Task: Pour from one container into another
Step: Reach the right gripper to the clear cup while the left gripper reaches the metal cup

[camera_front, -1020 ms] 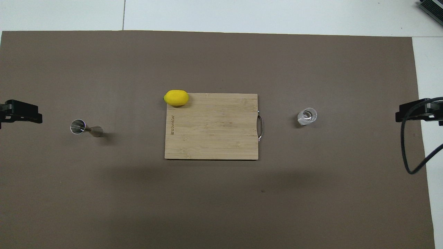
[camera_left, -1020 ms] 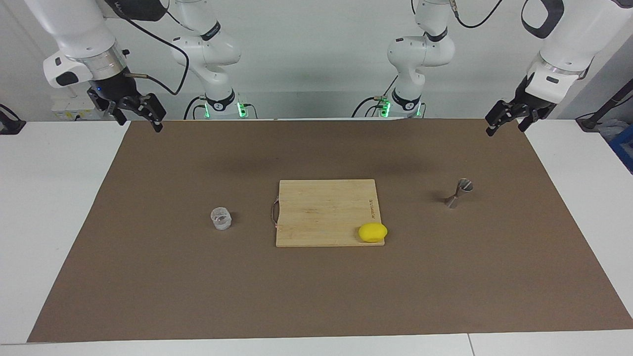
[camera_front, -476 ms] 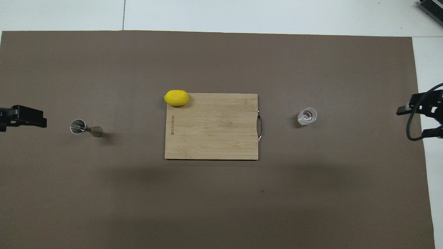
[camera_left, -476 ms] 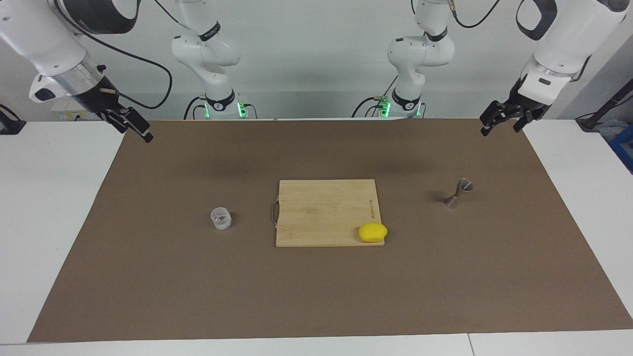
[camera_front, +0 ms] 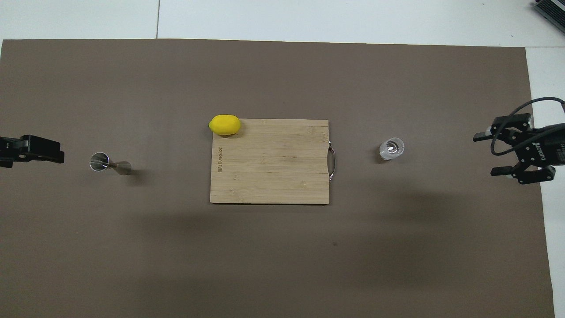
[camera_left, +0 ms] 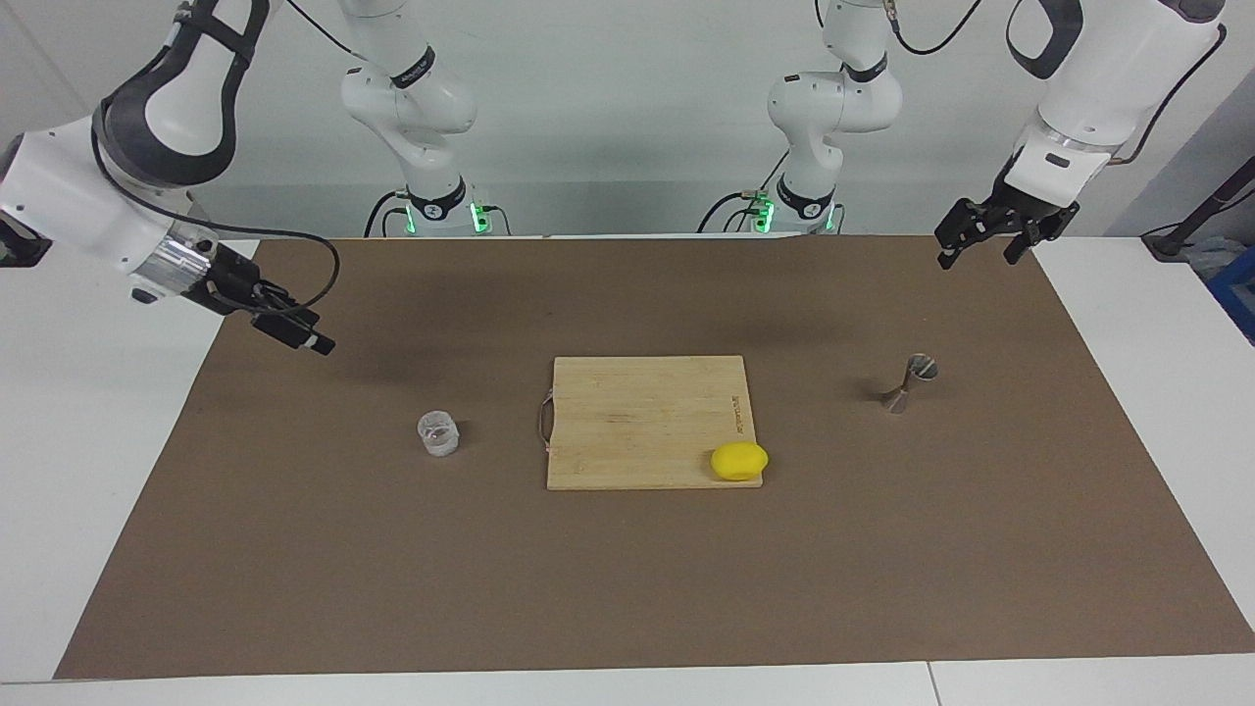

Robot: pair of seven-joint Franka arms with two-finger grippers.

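The clear squat cup stands upright on the brown mat beside the cutting board's handle, toward the right arm's end of the table. The steel hourglass jigger stands upright on the mat toward the left arm's end. My right gripper hangs open over the mat's edge, apart from the cup, its fingers pointing toward it. My left gripper is open and raised over the mat's left side, well clear of the jigger. Neither gripper holds anything.
A wooden cutting board lies mid-mat between cup and jigger, its metal handle toward the cup. A yellow lemon rests on the board's corner farthest from the robots, toward the jigger. White table surrounds the mat.
My right gripper has dropped lower and swung in over the mat's edge toward the cup. My left gripper has drifted slightly inward. Cup, jigger, board and lemon have not moved.
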